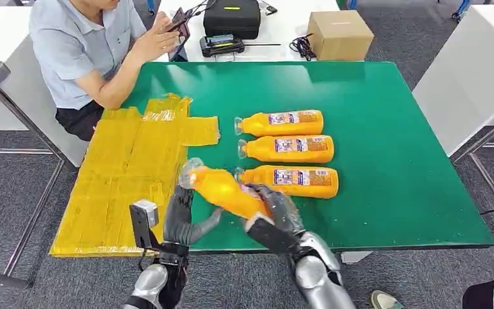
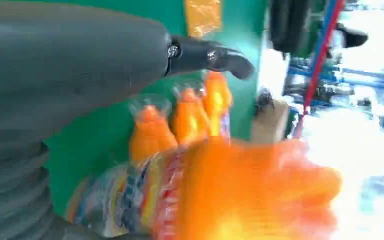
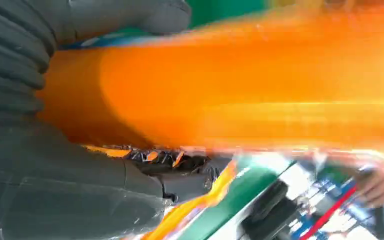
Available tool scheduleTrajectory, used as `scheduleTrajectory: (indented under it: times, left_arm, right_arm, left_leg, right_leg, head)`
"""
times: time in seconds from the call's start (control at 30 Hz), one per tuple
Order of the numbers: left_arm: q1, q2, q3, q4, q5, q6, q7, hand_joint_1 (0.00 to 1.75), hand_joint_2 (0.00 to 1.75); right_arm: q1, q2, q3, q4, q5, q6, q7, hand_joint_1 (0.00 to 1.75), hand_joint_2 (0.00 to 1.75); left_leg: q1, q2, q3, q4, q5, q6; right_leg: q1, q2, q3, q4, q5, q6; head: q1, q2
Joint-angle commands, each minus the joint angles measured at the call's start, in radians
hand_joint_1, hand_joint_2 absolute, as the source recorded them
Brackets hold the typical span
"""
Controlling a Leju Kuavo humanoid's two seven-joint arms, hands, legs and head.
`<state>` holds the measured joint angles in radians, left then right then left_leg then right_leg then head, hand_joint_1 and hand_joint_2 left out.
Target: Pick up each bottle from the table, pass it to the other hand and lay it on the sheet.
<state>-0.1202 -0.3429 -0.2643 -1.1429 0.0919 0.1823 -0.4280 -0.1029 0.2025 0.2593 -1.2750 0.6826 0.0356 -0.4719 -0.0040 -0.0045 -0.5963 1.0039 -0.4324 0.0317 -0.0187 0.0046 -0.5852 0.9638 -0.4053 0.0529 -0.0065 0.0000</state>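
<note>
One bottle (image 1: 224, 190) in right hand (image 1: 271, 215) | left hand (image 1: 181, 219) open

A robot test lab or workshop.
Grey carpet floor (image 1: 418, 270), white tables around a green-topped table (image 1: 386, 129); on the far white table a black equipment case (image 1: 231, 16), cardboard box (image 1: 339, 33) and cables (image 1: 302, 46).

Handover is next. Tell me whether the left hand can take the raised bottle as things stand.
Probably yes. The left hand is open right beside the bottle that the right hand holds tilted above the table edge. Its neck end points toward the left hand, and nothing lies between them.
</note>
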Motion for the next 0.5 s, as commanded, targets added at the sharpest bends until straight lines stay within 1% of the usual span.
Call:
scheduleTrajectory:
  times: [0.03, 0.1, 0.13, 0.17, 0.23, 0.27, 0.3, 0.33, 0.37, 0.4, 0.43, 0.5]
  left_arm:
    - [-0.059, -0.006, -0.041, 0.010, 0.001, 0.008, -0.004, 0.00, 1.75]
    - [-0.060, -0.006, -0.043, 0.010, 0.001, 0.005, -0.003, 0.00, 1.75]
    - [-0.061, -0.006, -0.045, 0.012, 0.004, -0.002, 0.001, 0.00, 1.75]
    - [-0.061, -0.006, -0.045, 0.012, 0.004, -0.002, 0.001, 0.00, 1.75]
    - [-0.067, -0.006, -0.055, 0.034, 0.054, -0.063, 0.046, 0.00, 1.75]
    - [-0.064, -0.006, -0.056, 0.037, 0.054, -0.063, 0.046, 0.00, 1.75]
    - [-0.072, -0.006, -0.062, 0.056, 0.090, -0.099, 0.064, 0.00, 1.75]
    - [-0.076, -0.006, -0.072, 0.073, 0.120, -0.147, 0.077, 0.00, 1.75]
    - [-0.076, -0.006, -0.072, 0.073, 0.120, -0.147, 0.077, 0.00, 1.75]
    - [-0.080, -0.006, -0.082, 0.088, 0.138, -0.194, 0.087, 0.00, 1.75]
    - [-0.079, -0.006, -0.089, 0.088, 0.135, -0.204, 0.090, 0.00, 1.75]
    - [-0.078, -0.003, -0.099, 0.086, 0.126, -0.215, 0.096, 0.00, 1.75]
  right_arm:
    - [-0.072, 0.001, 0.090, 0.117, -0.027, -0.003, -0.002, 1.73, 1.75]
    - [-0.073, -0.001, 0.090, 0.117, -0.028, -0.003, -0.002, 1.75, 1.75]
    - [-0.074, -0.003, 0.090, 0.118, -0.030, -0.002, -0.002, 1.73, 1.75]
    - [-0.074, -0.003, 0.090, 0.118, -0.030, -0.002, -0.002, 1.73, 1.75]
    - [-0.078, -0.008, 0.089, 0.120, -0.039, -0.001, -0.006, 1.75, 1.75]
    - [-0.080, -0.009, 0.088, 0.119, -0.040, -0.001, -0.007, 1.75, 1.75]
    - [-0.084, -0.011, 0.087, 0.125, -0.044, 0.001, -0.009, 1.75, 1.75]
    - [-0.088, -0.013, 0.084, 0.130, -0.052, 0.003, -0.014, 1.75, 1.75]
    - [-0.088, -0.013, 0.084, 0.130, -0.052, 0.003, -0.014, 1.75, 1.75]
    - [-0.093, -0.019, 0.080, 0.137, -0.061, 0.005, -0.019, 1.75, 1.75]
    - [-0.092, -0.023, 0.075, 0.136, -0.064, 0.002, -0.021, 1.73, 1.75]
    - [-0.090, -0.027, 0.067, 0.134, -0.069, 0.000, -0.023, 1.73, 1.75]
  left_leg:
    - [0.002, 0.000, 0.003, 0.000, -0.001, -0.001]
    - [0.002, 0.001, 0.003, 0.001, -0.002, -0.001]
    - [0.001, 0.001, 0.000, 0.000, 0.000, -0.001]
    - [0.001, 0.000, 0.002, 0.001, -0.002, -0.001]
    - [0.001, -0.001, 0.002, 0.002, -0.002, -0.002]
    - [0.000, 0.000, 0.000, 0.000, 0.000, -0.001]
    - [0.001, 0.000, 0.001, 0.001, -0.002, -0.002]
    - [0.000, 0.000, 0.000, 0.000, 0.000, -0.001]
    - [0.000, -0.001, 0.001, 0.001, -0.001, -0.002]
    - [0.000, -0.001, 0.001, 0.000, -0.001, -0.001]
    - [-0.001, 0.000, -0.001, 0.000, 0.000, -0.001]
    - [0.000, -0.002, -0.001, 0.000, 0.000, -0.001]
  right_leg:
    - [0.002, -0.001, 0.004, -0.001, -0.001, -0.002]
    - [0.002, 0.000, 0.004, 0.000, -0.002, -0.002]
    - [0.001, 0.000, 0.001, 0.000, 0.000, -0.001]
    - [0.001, -0.001, 0.004, 0.000, -0.002, -0.002]
    - [0.001, -0.002, 0.004, 0.001, -0.002, -0.002]
    - [0.000, -0.001, 0.002, 0.000, 0.000, -0.001]
    - [0.001, -0.001, 0.003, 0.000, -0.001, -0.002]
    - [-0.001, -0.001, 0.001, 0.000, 0.000, -0.001]
    - [0.000, -0.002, 0.003, 0.000, -0.001, -0.003]
    - [0.000, -0.002, 0.003, -0.001, -0.001, -0.002]
    - [-0.001, -0.001, 0.001, -0.001, 0.000, -0.001]
    - [0.000, -0.003, 0.001, -0.001, 0.000, -0.001]
  head:
    - [0.001, 0.000]
    - [0.000, 0.000]
    - [0.001, 0.000]
    - [0.001, 0.000]
    - [0.001, 0.000]
    - [0.001, 0.000]
    - [0.001, 0.000]
    - [0.001, 0.000]
    - [0.001, 0.000]
    - [0.001, 0.000]
    - [0.000, 0.000]
    - [0.001, 0.000]
